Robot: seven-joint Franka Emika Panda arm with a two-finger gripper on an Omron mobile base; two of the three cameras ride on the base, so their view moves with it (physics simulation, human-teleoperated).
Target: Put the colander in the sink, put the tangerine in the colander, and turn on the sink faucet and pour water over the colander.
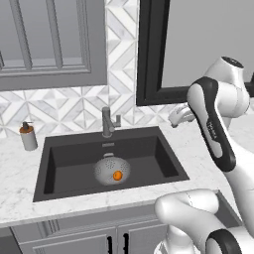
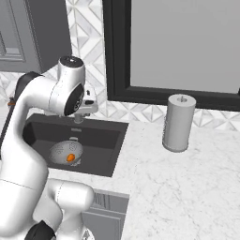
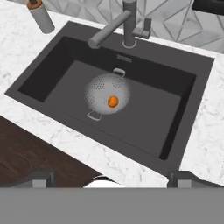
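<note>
Counter (image 1: 20,168): white marble | backsplash (image 1: 64,106): grey geometric tile | sink (image 1: 149,149): charcoal

A home kitchen, rendered: large rectangular dark charcoal sink (image 1: 64,163) sunk into a white marble countertop (image 2: 187,173), with a slim grey metal faucet (image 1: 108,122) behind it. Backed by grey-and-white geometric wall tiles (image 1: 64,106), grey panelled cabinets (image 1: 49,39) above, a small grey soap dispenser bottle (image 1: 28,137) and an upright white paper-towel roll (image 2: 178,123) alongside.

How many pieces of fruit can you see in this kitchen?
1. A single tangerine sits inside the colander, which rests on the floor of the sink below the faucet. Cabinets are shut, so more could be hidden.
</note>
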